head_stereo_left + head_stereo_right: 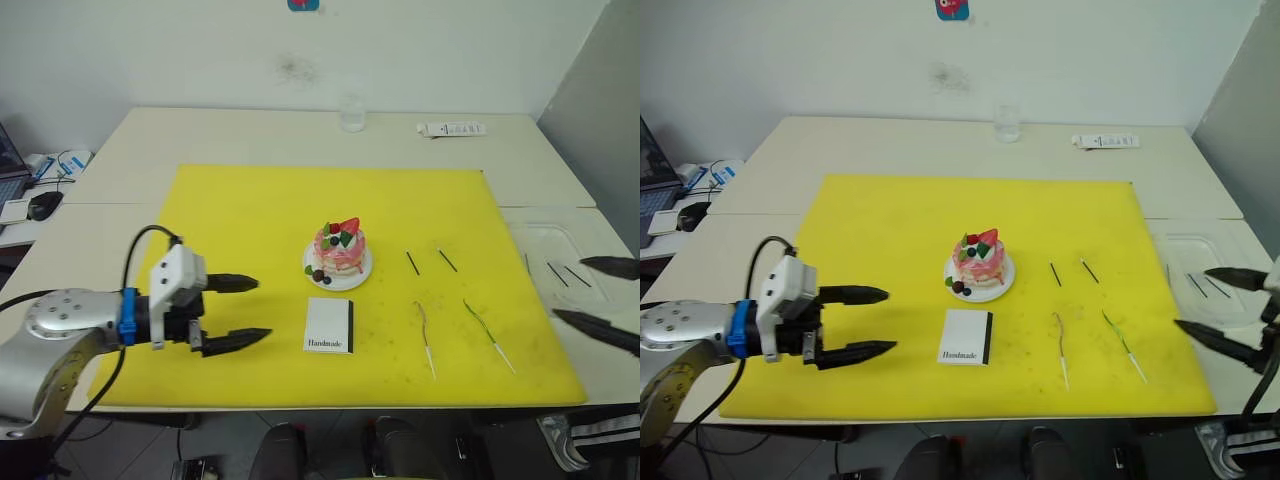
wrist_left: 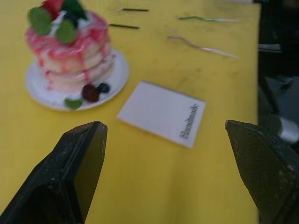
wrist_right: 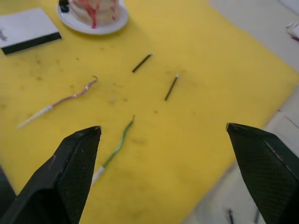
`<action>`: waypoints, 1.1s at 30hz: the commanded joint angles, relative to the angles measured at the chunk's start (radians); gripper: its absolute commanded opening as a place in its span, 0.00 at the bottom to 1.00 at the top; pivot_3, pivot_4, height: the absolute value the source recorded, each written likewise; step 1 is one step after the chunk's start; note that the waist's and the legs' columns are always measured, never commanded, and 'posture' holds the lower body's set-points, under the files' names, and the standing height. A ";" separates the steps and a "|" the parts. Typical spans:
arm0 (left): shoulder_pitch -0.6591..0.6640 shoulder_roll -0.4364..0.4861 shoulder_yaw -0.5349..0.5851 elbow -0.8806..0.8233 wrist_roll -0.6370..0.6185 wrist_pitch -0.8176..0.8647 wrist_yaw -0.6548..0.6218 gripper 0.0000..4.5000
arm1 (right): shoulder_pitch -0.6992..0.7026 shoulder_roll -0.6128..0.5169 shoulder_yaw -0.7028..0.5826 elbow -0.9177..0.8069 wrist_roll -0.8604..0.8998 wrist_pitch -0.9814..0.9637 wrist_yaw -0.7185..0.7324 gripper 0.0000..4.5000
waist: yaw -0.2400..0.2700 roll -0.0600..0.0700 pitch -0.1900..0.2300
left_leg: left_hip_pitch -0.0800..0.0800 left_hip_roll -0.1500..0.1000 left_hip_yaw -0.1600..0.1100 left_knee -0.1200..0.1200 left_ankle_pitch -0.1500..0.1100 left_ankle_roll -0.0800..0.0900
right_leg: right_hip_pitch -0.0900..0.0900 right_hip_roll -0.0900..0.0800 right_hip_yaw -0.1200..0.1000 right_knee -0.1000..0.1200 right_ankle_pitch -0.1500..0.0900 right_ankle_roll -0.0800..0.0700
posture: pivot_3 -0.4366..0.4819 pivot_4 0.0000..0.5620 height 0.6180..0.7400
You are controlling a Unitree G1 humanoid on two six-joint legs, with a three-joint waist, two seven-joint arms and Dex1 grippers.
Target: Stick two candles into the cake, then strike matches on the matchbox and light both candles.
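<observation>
On the pale table [image 1: 250, 135] a yellow mat [image 1: 250, 220] is spread, and everything for the task is laid on it. At the table's far edge a clear glass [image 1: 352, 113] and a white remote control [image 1: 452, 129] are seen, well apart from the mat. Off the mat's right edge a clear plastic tray [image 1: 545, 240] is placed, with a few more short dark sticks [image 1: 567, 274] lying in it.

Near the mat's centre the cake [image 1: 340, 250] is set on its small white plate [image 1: 355, 281]; nothing is stuck in it. Just in front of it the matchbox [image 1: 329, 325] is laid flat, its black strip along the right edge and its long axis running away from the robot. To the right of the cake two matches [image 1: 428, 262] are laid side by side but apart, each running roughly front to back, the right one slanted. Nearer the front edge the pinkish-brown candle [image 1: 425, 338] and the greenish candle [image 1: 488, 335] are laid, apart from each other, their white ends turned toward the robot and their long axes running front to back, the greenish one slanting rightward.

The left gripper [image 1: 245, 312] is held over the mat's left part, pointing toward the matchbox, its fingers spread wide with nothing between them. The right gripper [image 1: 1205, 303] is held over the tray, fingers likewise spread wide and holding nothing, pointing leftward toward the candles. No object lies between either gripper and the items.
</observation>
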 commanded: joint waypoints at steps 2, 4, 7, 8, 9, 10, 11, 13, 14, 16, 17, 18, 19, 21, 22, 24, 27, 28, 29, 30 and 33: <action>-0.062 -0.024 -0.046 -0.083 -0.068 0.038 0.022 0.99 | 0.073 0.088 -0.047 -0.180 0.060 0.101 -0.128 1.00 | 0.001 0.000 0.000 | -0.001 0.000 -0.001 0.003 0.000 0.000 | 0.001 0.003 -0.001 0.000 0.001 0.001 | 0.48 0.27 1.00; -0.083 -0.029 -0.072 -0.106 -0.082 0.047 0.016 0.99 | 0.126 0.141 -0.036 -0.244 0.055 0.119 -0.183 1.00 | 0.002 0.000 0.000 | -0.001 0.000 -0.002 0.004 0.000 0.000 | 0.001 0.003 -0.001 0.000 0.001 0.002 | 0.48 0.27 1.00; -0.097 -0.017 -0.115 -0.137 -0.079 0.037 -0.019 0.99 | 0.218 0.212 0.007 -0.303 0.006 0.100 -0.243 1.00 | 0.001 0.000 -0.001 | -0.001 -0.001 -0.001 0.005 0.000 0.000 | 0.001 0.004 0.002 0.000 0.002 0.003 | 0.48 0.27 1.00; -0.104 -0.016 -0.133 -0.145 -0.077 0.032 -0.033 0.99 | 0.242 0.230 0.040 -0.305 -0.025 0.094 -0.271 1.00 | 0.001 0.000 -0.001 | -0.001 -0.001 -0.001 0.005 0.000 0.000 | 0.002 0.004 0.002 0.000 0.002 0.003 | 0.48 0.27 1.00; -0.110 -0.017 -0.146 -0.152 -0.076 0.029 -0.039 0.99 | 0.252 0.247 0.069 -0.300 -0.054 0.078 -0.298 1.00 | 0.001 0.000 -0.002 | -0.001 -0.001 -0.001 0.005 0.000 0.000 | 0.002 0.004 0.002 0.000 0.003 0.003 | 0.48 0.27 1.00; -0.116 -0.018 -0.157 -0.156 -0.074 0.027 -0.043 0.99 | 0.260 0.258 0.092 -0.296 -0.063 0.077 -0.316 1.00 | 0.001 -0.001 -0.002 | -0.001 -0.001 -0.001 0.006 0.000 0.000 | 0.002 0.004 0.002 0.000 0.003 0.003 | 0.48 0.27 1.00; -0.115 -0.017 -0.158 -0.164 -0.077 0.027 -0.046 0.99 | 0.270 0.267 0.102 -0.299 -0.066 0.074 -0.325 1.00 | 0.000 0.000 -0.002 | -0.001 -0.001 -0.001 0.006 0.000 0.000 | 0.002 0.004 0.002 0.000 0.003 0.003 | 0.48 0.27 1.00; -0.126 -0.023 -0.177 -0.160 -0.066 0.025 -0.046 0.99 | 0.271 0.281 0.147 -0.281 -0.094 0.064 -0.354 1.00 | -0.002 0.000 -0.002 | -0.001 -0.001 -0.001 0.006 0.000 0.000 | 0.001 0.004 0.003 0.000 0.003 0.003 | 0.48 0.27 1.00; -0.128 -0.024 -0.183 -0.161 -0.064 0.024 -0.046 0.99 | 0.274 0.287 0.165 -0.274 -0.103 0.063 -0.365 1.00 | -0.001 0.000 -0.002 | -0.001 -0.001 -0.001 0.006 0.000 0.000 | 0.001 0.004 0.003 0.000 0.004 0.002 | 0.48 0.27 1.00; -0.129 -0.028 -0.191 -0.165 -0.066 0.024 -0.045 0.99 | 0.282 0.291 0.205 -0.256 -0.129 0.046 -0.377 1.00 | -0.001 0.000 -0.002 | -0.001 -0.001 -0.002 0.006 0.000 0.000 | 0.001 0.005 0.003 0.000 0.003 0.002 | 0.48 0.27 1.00; -0.129 -0.028 -0.192 -0.168 -0.068 0.024 -0.044 0.99 | 0.285 0.293 0.218 -0.249 -0.138 0.038 -0.381 1.00 | -0.001 0.000 -0.002 | -0.001 -0.001 -0.002 0.006 0.000 0.000 | 0.001 0.005 0.003 0.000 0.003 0.002 | 0.48 0.27 1.00; -0.129 -0.028 -0.195 -0.169 -0.068 0.024 -0.041 0.99 | 0.286 0.293 0.229 -0.237 -0.151 0.024 -0.385 1.00 | -0.001 0.000 -0.002 | -0.001 -0.001 -0.002 0.006 0.000 0.000 | 0.001 0.005 0.003 0.000 0.003 0.002 | 0.48 0.27 1.00; -0.129 -0.028 -0.196 -0.170 -0.068 0.023 -0.039 0.99 | 0.286 0.294 0.235 -0.228 -0.160 0.013 -0.391 1.00 | -0.001 0.000 -0.002 | -0.001 -0.001 -0.002 0.005 0.000 0.000 | 0.001 0.005 0.003 0.000 0.003 0.002 | 0.48 0.27 1.00; -0.129 -0.032 -0.199 -0.171 -0.066 0.024 -0.029 0.99 | 0.279 0.289 0.254 -0.207 -0.186 -0.001 -0.406 1.00 | -0.001 0.000 -0.002 | -0.002 -0.001 -0.002 0.005 0.000 0.000 | 0.001 0.006 0.003 0.000 0.003 0.001 | 0.48 0.27 1.00; -0.128 -0.034 -0.199 -0.172 -0.067 0.024 -0.024 0.99 | 0.275 0.286 0.262 -0.198 -0.195 -0.006 -0.412 1.00 | -0.001 0.000 -0.002 | -0.002 -0.001 -0.002 0.005 0.000 0.000 | 0.001 0.006 0.003 0.000 0.003 0.001 | 0.48 0.27 1.00; -0.127 -0.035 -0.199 -0.174 -0.068 0.025 -0.018 0.99 | 0.267 0.285 0.277 -0.184 -0.212 -0.012 -0.424 1.00 | -0.001 0.000 -0.002 | -0.002 0.000 -0.002 0.005 0.000 0.000 | 0.001 0.006 0.002 0.000 0.003 0.001 | 0.48 0.27 1.00; -0.125 -0.038 -0.200 -0.177 -0.069 0.027 -0.009 0.99 | 0.252 0.293 0.305 -0.160 -0.238 -0.014 -0.454 1.00 | -0.001 0.000 -0.002 | -0.001 0.000 -0.003 0.005 0.000 0.000 | 0.001 0.006 0.002 0.000 0.003 0.001 | 0.48 0.27 1.00; -0.126 -0.039 -0.201 -0.177 -0.069 0.027 -0.007 0.99 | 0.254 0.294 0.311 -0.152 -0.245 -0.016 -0.456 1.00 | -0.001 0.000 -0.002 | -0.001 0.000 -0.003 0.005 0.000 0.000 | 0.001 0.006 0.003 0.000 0.003 0.001 | 0.48 0.27 1.00; -0.126 -0.040 -0.202 -0.177 -0.068 0.027 -0.005 0.99 | 0.258 0.293 0.313 -0.147 -0.251 -0.019 -0.457 1.00 | 0.000 0.000 -0.002 | -0.002 0.000 -0.003 0.005 0.000 0.000 | 0.001 0.006 0.003 0.000 0.003 0.001 | 0.48 0.27 1.00; -0.126 -0.040 -0.202 -0.177 -0.069 0.028 -0.004 0.99 | 0.262 0.295 0.314 -0.143 -0.249 -0.017 -0.456 1.00 | 0.000 0.000 -0.002 | -0.002 0.000 -0.003 0.005 0.000 0.000 | 0.001 0.006 0.002 0.000 0.003 0.001 | 0.48 0.27 1.00; -0.127 -0.038 -0.202 -0.171 -0.066 0.024 -0.005 1.00 | 0.270 0.303 0.318 -0.144 -0.233 0.005 -0.458 0.92 | 0.001 0.000 -0.002 | -0.002 0.000 -0.003 0.005 0.000 0.000 | 0.001 0.006 0.003 0.000 0.003 0.001 | 0.48 0.27 1.00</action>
